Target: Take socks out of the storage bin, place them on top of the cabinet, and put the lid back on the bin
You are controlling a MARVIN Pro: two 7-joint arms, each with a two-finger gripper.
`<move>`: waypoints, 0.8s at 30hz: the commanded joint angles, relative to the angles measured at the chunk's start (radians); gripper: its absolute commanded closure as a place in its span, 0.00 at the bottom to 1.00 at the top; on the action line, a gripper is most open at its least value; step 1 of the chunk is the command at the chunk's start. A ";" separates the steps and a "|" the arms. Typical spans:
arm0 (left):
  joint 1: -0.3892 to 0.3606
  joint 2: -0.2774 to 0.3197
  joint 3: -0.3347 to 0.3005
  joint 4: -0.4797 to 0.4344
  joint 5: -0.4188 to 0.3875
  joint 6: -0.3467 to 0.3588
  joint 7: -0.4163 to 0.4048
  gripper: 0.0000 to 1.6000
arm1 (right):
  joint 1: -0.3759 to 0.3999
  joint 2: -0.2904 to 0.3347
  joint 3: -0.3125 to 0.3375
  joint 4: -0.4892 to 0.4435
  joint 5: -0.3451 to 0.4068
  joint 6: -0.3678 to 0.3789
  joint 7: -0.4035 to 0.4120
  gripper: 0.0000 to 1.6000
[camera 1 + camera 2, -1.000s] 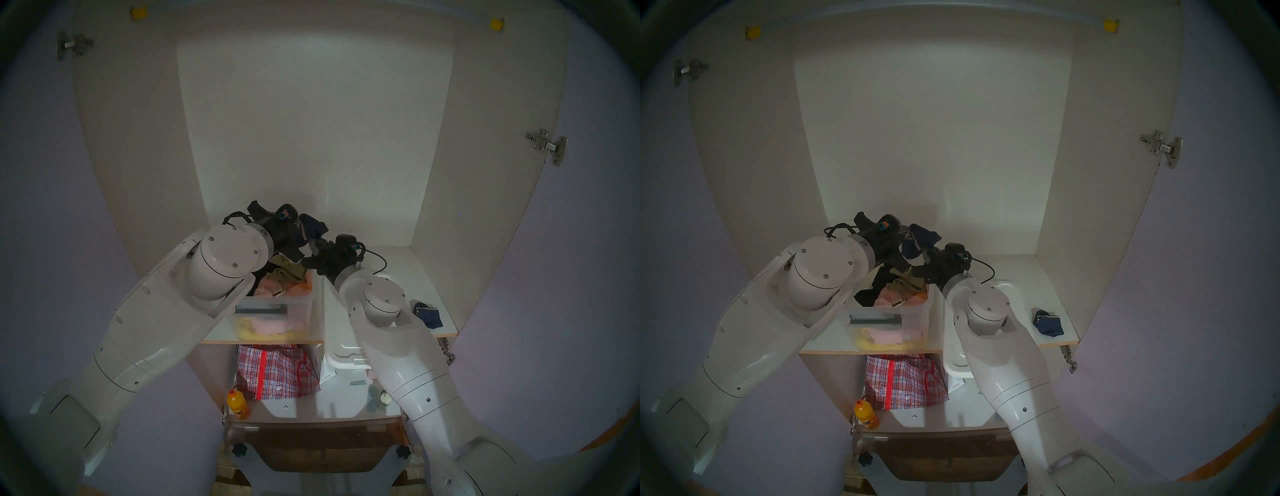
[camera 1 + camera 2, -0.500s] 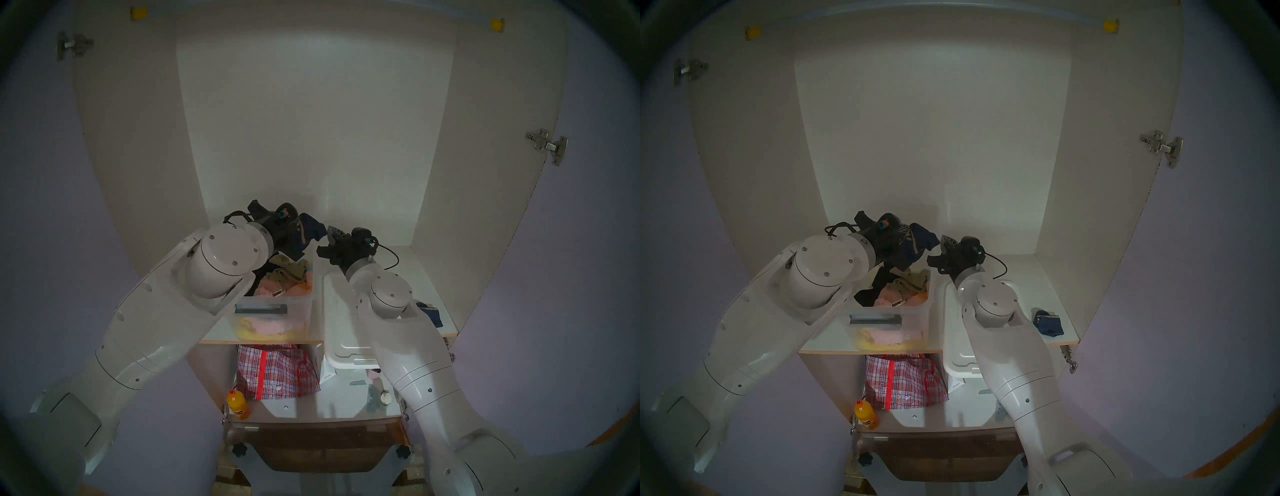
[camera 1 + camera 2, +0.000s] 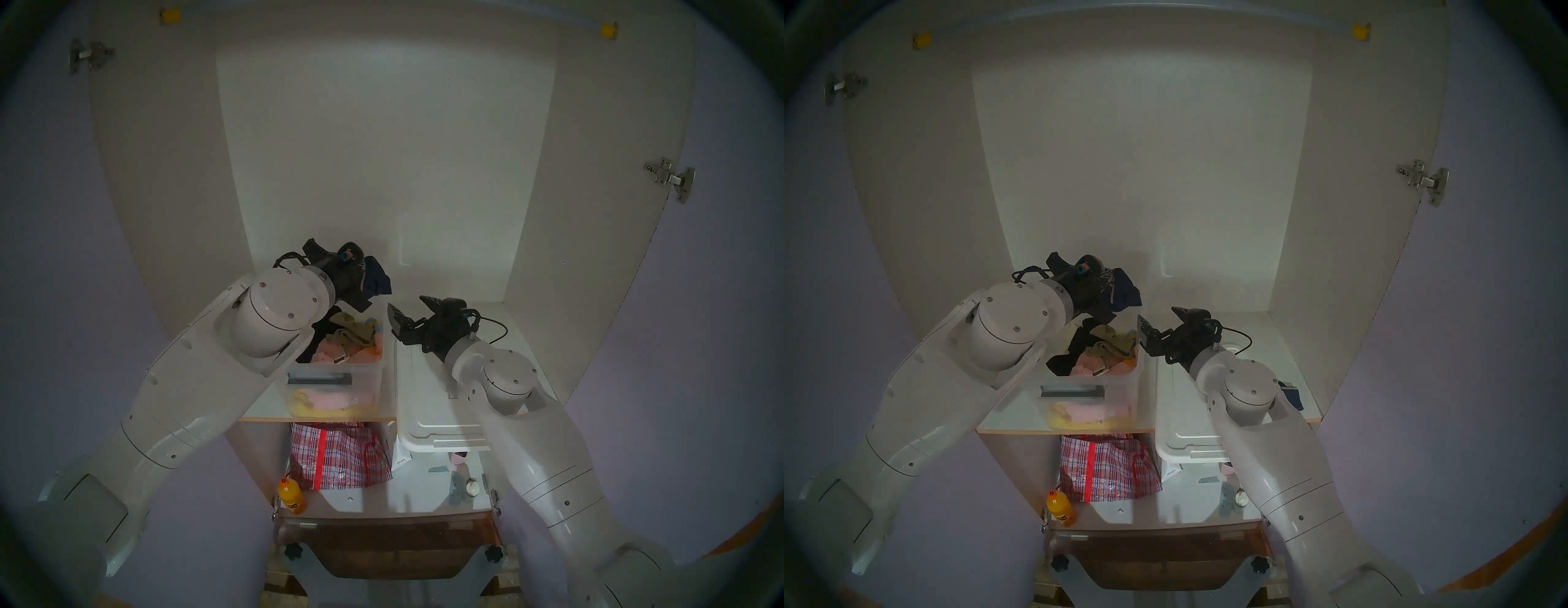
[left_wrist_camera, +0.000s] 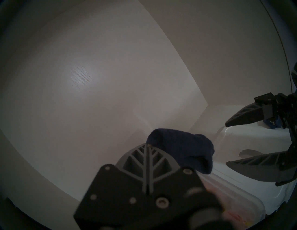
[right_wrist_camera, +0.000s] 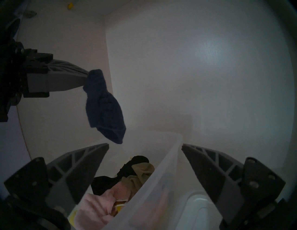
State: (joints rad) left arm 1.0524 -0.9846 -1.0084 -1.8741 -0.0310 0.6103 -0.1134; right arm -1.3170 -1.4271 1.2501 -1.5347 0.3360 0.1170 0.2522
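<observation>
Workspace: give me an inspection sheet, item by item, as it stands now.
Surface: white shelf board.
Job's things: open storage bin holding clothes; lid lying beside it; one sock lifted, another sock on the shelf.
Clutter: checked bag, orange bottle below.
Grippers: left gripper shut on the sock; right gripper open, empty.
Cables: black wrist cable.
Surroundings: white cabinet, doors open.

The sock point(image 5: 104, 109) is showing dark navy blue. The storage bin point(image 3: 365, 373) is appearing clear, displaying pink, yellow, olive-tan and black cloth inside. The lid point(image 3: 418, 407) is showing milky white. The checked bag point(image 3: 339, 456) is displaying a red, white and blue plaid with a red stripe. The bottle point(image 3: 291, 496) is showing orange.
</observation>
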 commanded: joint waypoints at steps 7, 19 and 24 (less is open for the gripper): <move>-0.026 -0.011 0.003 -0.041 0.001 0.006 0.001 1.00 | 0.078 -0.099 -0.022 0.026 -0.008 -0.036 -0.034 0.00; 0.009 0.012 -0.009 -0.102 -0.005 0.038 0.013 1.00 | 0.182 -0.166 -0.029 0.210 -0.044 -0.135 -0.105 1.00; 0.021 0.017 -0.017 -0.099 -0.010 0.021 0.019 1.00 | 0.186 -0.180 -0.006 0.239 -0.066 -0.190 -0.177 1.00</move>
State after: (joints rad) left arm 1.0818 -0.9708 -1.0037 -1.9454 -0.0360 0.6479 -0.0991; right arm -1.1632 -1.5735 1.2235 -1.2880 0.2869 -0.0023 0.1321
